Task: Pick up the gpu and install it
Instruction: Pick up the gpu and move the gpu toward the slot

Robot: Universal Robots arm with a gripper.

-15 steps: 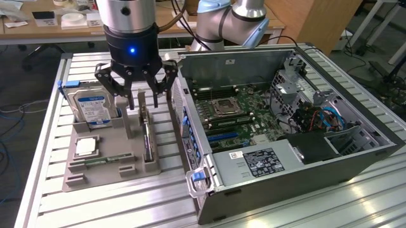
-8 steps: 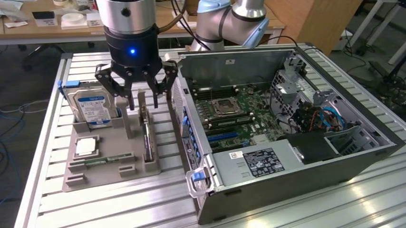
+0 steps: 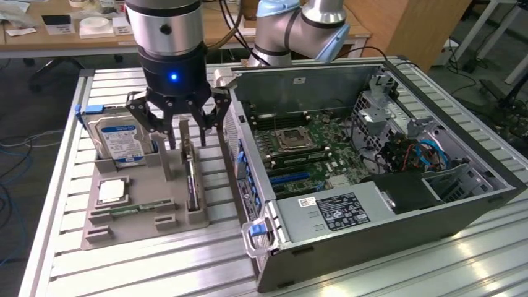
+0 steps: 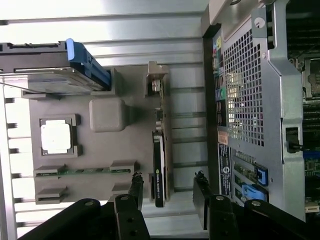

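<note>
Fingers (image 3: 170,133) open, flanking the graphics card (image 3: 191,179) standing in its tray (image 3: 140,226); ungrasped, uninstalled; computer case (image 3: 371,204) at three o'clock.

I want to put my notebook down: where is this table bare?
Free: the slatted metal table in front of the flat grey parts tray, and the corner at the exterior view's right of the open black computer case. Crowded: the tray, where the open gripper hovers over the thin dark gpu card.

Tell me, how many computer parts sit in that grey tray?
4: the blue-labelled hard drive standing upright, the square processor chip, the green memory stick, and the gpu on edge nearest the case. None seems hidden.
</note>
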